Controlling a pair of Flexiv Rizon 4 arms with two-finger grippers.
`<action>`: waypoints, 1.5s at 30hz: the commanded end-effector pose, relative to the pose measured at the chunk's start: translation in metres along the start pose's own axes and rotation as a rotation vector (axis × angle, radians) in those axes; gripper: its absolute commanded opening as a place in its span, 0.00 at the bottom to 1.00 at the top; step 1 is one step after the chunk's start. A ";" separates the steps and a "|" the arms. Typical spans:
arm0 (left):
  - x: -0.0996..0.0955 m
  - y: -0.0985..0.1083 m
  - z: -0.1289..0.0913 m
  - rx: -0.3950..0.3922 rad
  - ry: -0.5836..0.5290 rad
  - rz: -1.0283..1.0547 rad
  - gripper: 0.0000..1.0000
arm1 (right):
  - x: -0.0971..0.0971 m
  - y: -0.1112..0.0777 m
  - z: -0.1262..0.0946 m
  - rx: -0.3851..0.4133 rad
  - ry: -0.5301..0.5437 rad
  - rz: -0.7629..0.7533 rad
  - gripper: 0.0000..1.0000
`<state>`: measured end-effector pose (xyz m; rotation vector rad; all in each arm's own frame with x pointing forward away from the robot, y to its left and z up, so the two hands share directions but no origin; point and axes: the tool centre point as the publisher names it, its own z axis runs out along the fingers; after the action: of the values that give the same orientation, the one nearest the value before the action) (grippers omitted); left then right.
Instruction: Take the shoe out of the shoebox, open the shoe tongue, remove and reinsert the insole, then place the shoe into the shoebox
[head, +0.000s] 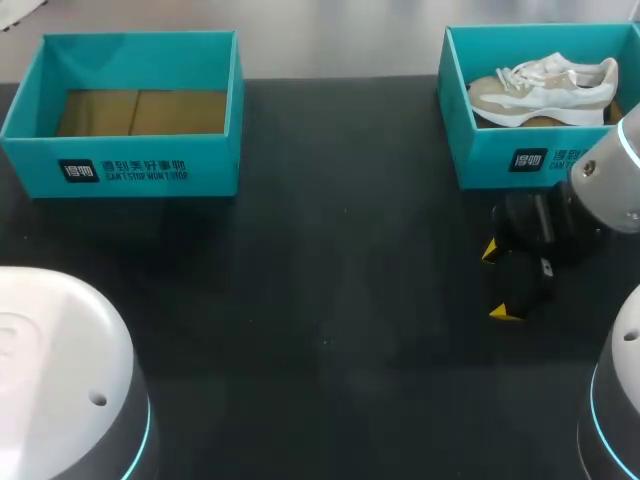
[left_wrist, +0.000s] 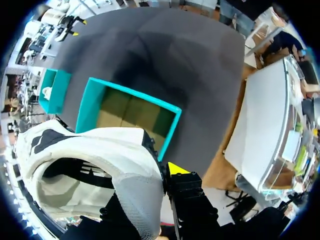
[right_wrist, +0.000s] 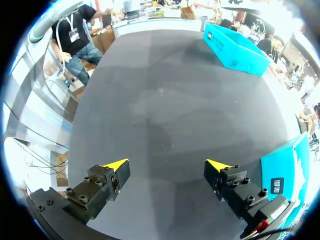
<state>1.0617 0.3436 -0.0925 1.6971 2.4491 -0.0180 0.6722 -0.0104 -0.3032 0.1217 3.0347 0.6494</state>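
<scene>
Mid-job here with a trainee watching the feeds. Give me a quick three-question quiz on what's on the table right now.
1. True or false: the shoe lies inside the right shoebox.
2. The right pincer is: A) shut on the shoe; B) open over the table, in front of the right shoebox; C) shut on an insole.
3. Fill in: the left shoebox shows only its bare ____ floor.

Key: 1 true; 2 B; 3 cardboard.
</scene>
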 end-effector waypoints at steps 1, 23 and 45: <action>0.000 0.001 -0.008 0.004 0.037 0.363 0.00 | 0.001 0.000 0.001 0.002 -0.002 0.001 1.00; -0.013 0.003 0.025 0.081 0.108 0.448 0.00 | 0.001 0.000 0.001 0.002 -0.002 0.001 1.00; -0.014 -0.003 0.055 0.155 0.127 0.501 0.00 | 0.001 0.000 0.001 0.002 -0.002 0.001 1.00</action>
<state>1.0676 0.3232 -0.1474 2.3956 2.0736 -0.0324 0.6722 -0.0104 -0.3032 0.1217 3.0347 0.6494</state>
